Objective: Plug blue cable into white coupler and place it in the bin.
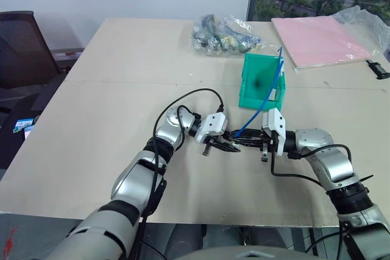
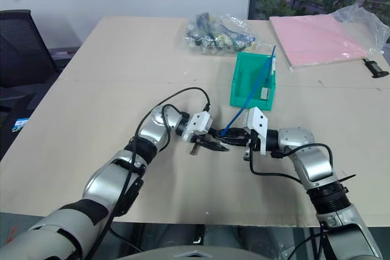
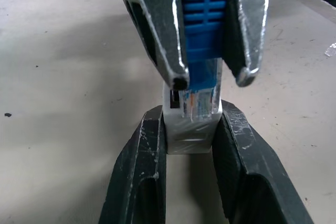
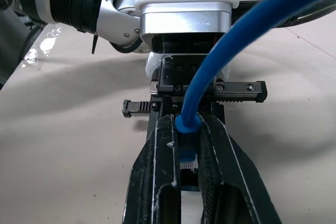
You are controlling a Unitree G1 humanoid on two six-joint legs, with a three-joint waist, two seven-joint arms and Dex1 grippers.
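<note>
The blue cable has its clear plug pinched between the black fingers of the right gripper, which is clamped on the blue boot just behind the plug; from there the cable arches up and away behind that gripper, and its far end leans over the wall of the bin. Right at the plug's tip sits the white coupler, squeezed between the two fingers of the left gripper, which is clenched on its sides. In the left wrist view the plug's clear end with its coloured wires overlaps the coupler's top face, pressed against or partly into it; how deep it sits cannot be told. The two grippers meet nose to nose just above the table, the left one coming in from the left, the right one from the right. The teal bin stands just beyond the right gripper, and farther back lie a clear bag of cables and a pink pad.
</note>
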